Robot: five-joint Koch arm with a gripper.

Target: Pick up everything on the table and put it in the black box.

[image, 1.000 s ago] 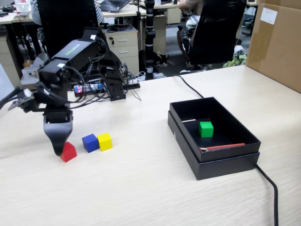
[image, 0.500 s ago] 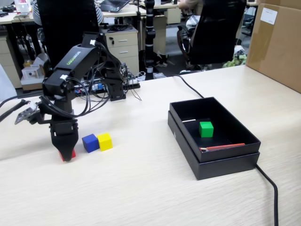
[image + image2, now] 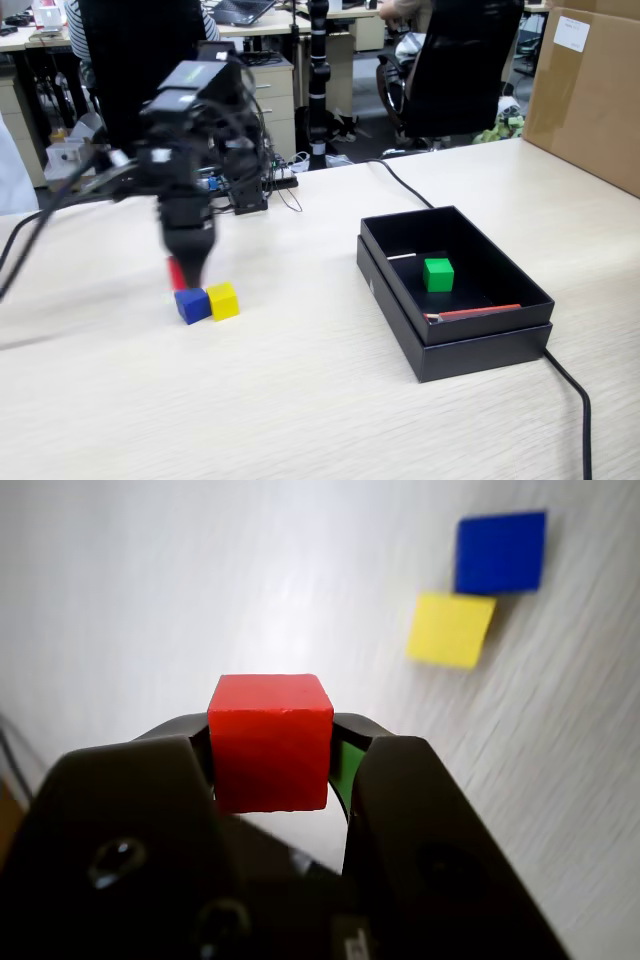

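Gripping the red cube (image 3: 270, 742) squarely between its two black jaws, the gripper (image 3: 275, 755) shows it off in the wrist view: the cube fills the gap, one jaw pressed on each side face, the pale table (image 3: 150, 590) well below. In the fixed view the arm is blurred, and the gripper (image 3: 186, 268) hangs clear of the wood, with a sliver of the red cube (image 3: 176, 272) peeking out at its left side.

Down on the table (image 3: 300, 400), the blue cube (image 3: 191, 305) and the yellow cube (image 3: 223, 300) sit side by side, touching or nearly so, toward the left part of the surface, blue on the left and yellow on the right as the fixed view has it. The gripper hovers just above and behind the blue one. The wrist view catches both too, blue cube (image 3: 500, 552) and yellow cube (image 3: 450, 630), corner to corner on the grain.

Over on the right half of the table sits the black box (image 3: 470, 345), open, with a thin red strip (image 3: 478, 312) along its near inner edge. The green cube (image 3: 438, 274) rests inside, near the middle of the floor. A black cable (image 3: 578, 400) runs off past the box's near right corner toward the table's front edge.
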